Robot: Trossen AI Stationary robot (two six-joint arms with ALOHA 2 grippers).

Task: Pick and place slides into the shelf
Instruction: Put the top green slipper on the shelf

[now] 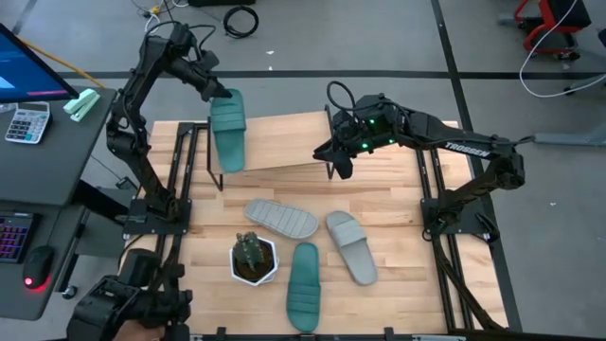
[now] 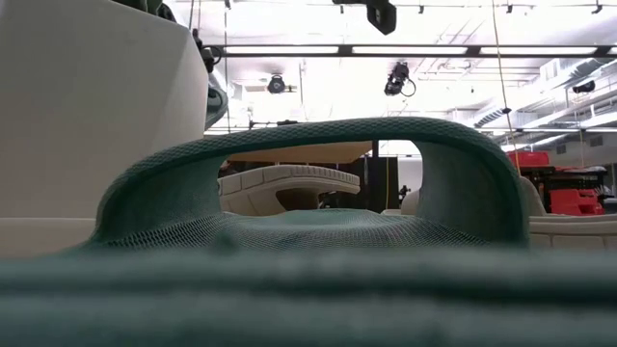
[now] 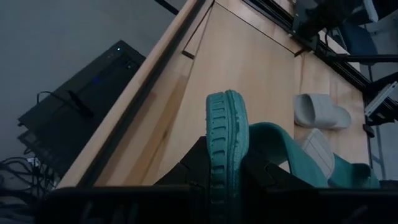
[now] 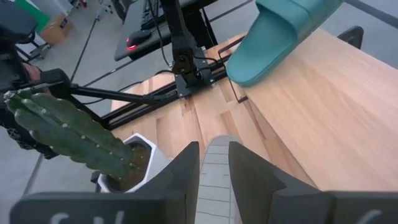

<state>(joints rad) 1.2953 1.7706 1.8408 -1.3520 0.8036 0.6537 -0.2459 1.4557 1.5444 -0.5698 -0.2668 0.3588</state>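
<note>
From above, we are seeing the left claw grasping a teal slide by its far end and hanging it over the left end of the shelf. Its long axis is running from the claw toward the near side of the tabletop, across the shelf's board. The right claw is hovering at the shelf's near edge, toward its right end; from here we cannot tell how its fingers are standing. Two grey slides are lying on the tabletop near the potted plant, with a second teal slide beside them, all nearer the right claw than the left.

At tabletop level, we are looking through the strap of the teal slide on the tabletop at a grey one behind; the white pot is filling the left. The left claw is showing beside the pot.

From the left wrist, the held teal slide is sitting clenched edge-on between the fingers, with the shelf board beyond it.

From the right wrist, the fingers are standing slightly parted with nothing between them, a grey slide lying below. We are judging that the left arm's next move is lowering its slide flat onto the board.
</note>
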